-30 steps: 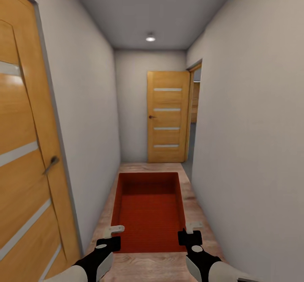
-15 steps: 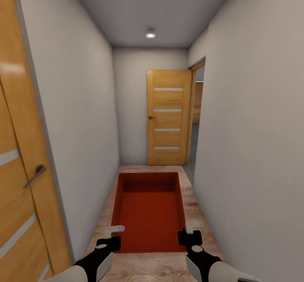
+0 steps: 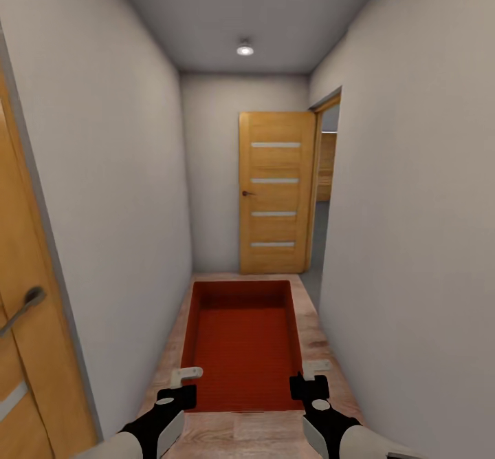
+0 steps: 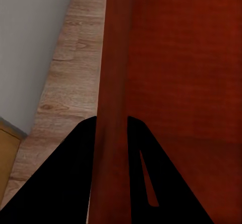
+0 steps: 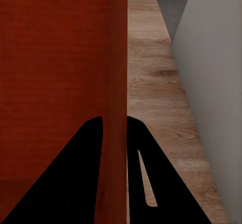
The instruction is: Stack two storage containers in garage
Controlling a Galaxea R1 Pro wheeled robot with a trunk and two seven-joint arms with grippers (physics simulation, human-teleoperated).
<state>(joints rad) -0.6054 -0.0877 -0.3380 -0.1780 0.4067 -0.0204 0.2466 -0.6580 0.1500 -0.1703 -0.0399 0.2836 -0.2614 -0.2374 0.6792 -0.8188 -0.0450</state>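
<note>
So the robot's rolled further down the hallway: the side door (image 3: 27, 349) has slid nearly out of frame and the far door (image 3: 275, 194) looks closer. The container (image 3: 242, 345) hangs out front, left gripper (image 3: 180, 382) and right gripper (image 3: 311, 375) each clamped on a side wall. No writing anywhere.

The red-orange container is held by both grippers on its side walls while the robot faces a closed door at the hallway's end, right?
Not quite: the wooden door at the hallway's end stands open, as the head view shows. The left gripper and right gripper do each clamp a side wall of the red-orange container.
</note>
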